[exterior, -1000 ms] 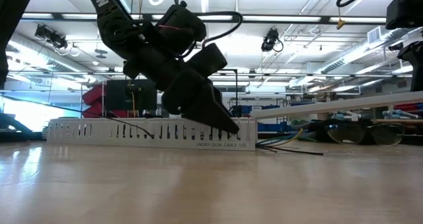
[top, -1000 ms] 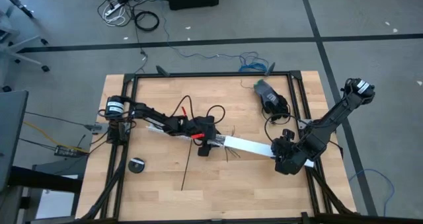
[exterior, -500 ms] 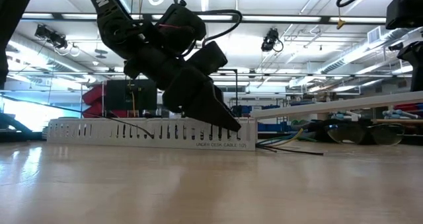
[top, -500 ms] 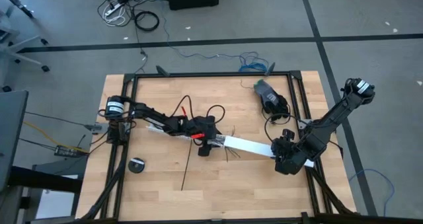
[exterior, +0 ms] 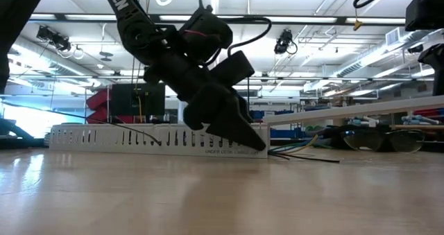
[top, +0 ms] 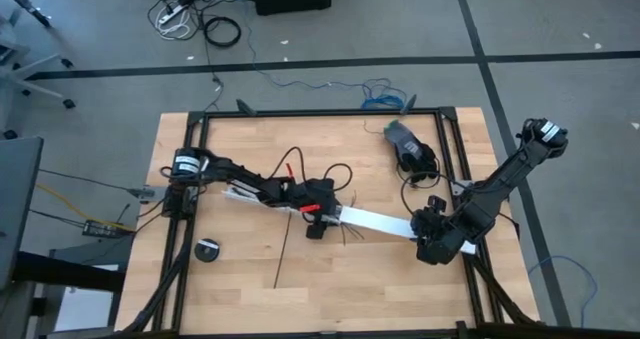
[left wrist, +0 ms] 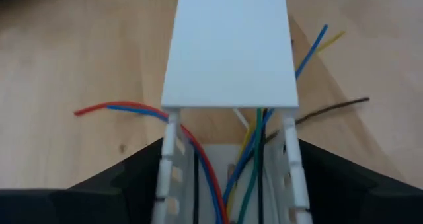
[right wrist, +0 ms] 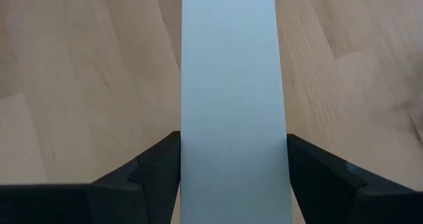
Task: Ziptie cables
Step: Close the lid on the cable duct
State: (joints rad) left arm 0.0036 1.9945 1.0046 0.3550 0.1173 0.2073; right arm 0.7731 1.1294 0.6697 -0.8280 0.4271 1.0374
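Observation:
A white slotted channel lies slantwise across the table's middle. The cables, thin red, blue, green and yellow wires, run inside it, and their ends spill out at its right end. My left gripper straddles that end of the channel, a finger close beside each wall. A flat white lid strip runs on from there to my right gripper, which is shut on it. The ziptie, a thin black strip, runs from the channel toward the front edge, rising off the wood. My left gripper has a finger beside each slotted wall of the channel, coming slanting down along it from the table's left; I cannot tell whether the fingers touch the walls. My right gripper pinches the lid strip's two long edges between its fingers near the strip's right end, pointing steeply down along the strip. That end is lifted, and the strip slopes down toward the channel.
A round black disc lies near the front left. A grey and black work glove lies at the back right. Black frame rails border the table. Bare wood lies along the front.
My left gripper has slid along the channel toward the table's right, to the channel's end by the lid, and has sunk a little. The channel and lid have stayed put.

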